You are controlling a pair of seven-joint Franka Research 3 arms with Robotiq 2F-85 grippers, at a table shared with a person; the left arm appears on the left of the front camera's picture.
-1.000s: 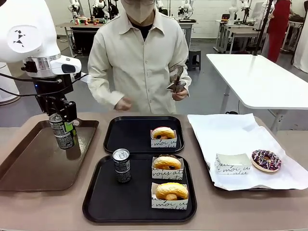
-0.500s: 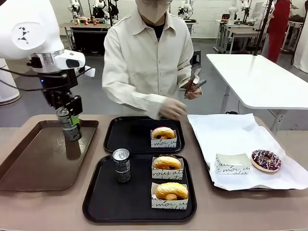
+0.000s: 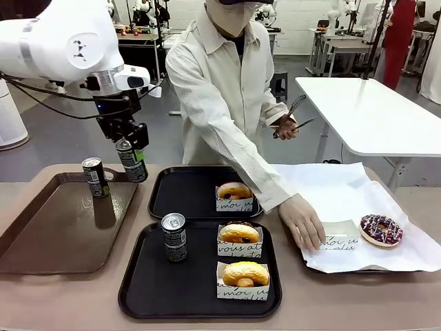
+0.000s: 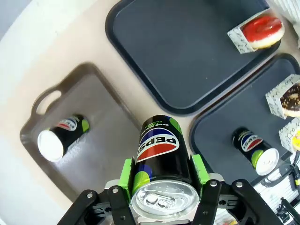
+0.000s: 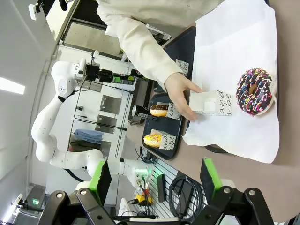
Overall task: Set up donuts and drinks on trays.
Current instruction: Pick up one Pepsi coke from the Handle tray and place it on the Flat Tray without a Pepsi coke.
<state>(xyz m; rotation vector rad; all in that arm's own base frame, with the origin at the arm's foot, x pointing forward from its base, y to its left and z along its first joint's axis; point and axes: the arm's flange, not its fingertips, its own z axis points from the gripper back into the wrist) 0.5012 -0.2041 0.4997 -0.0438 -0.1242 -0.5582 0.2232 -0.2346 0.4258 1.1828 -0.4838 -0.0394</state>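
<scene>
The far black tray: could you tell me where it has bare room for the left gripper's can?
The far black tray is bare across its left and middle, between its rim and the donut at its right, likely room for the held can; the person's sleeve crosses the right corner. The near tray is crowded: a second can and two donuts, bare only front-left.

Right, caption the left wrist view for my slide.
Left gripper holds a Pepsi can aloft in its fingers; below, another can on the brown tray, donuts on two black trays.
</scene>
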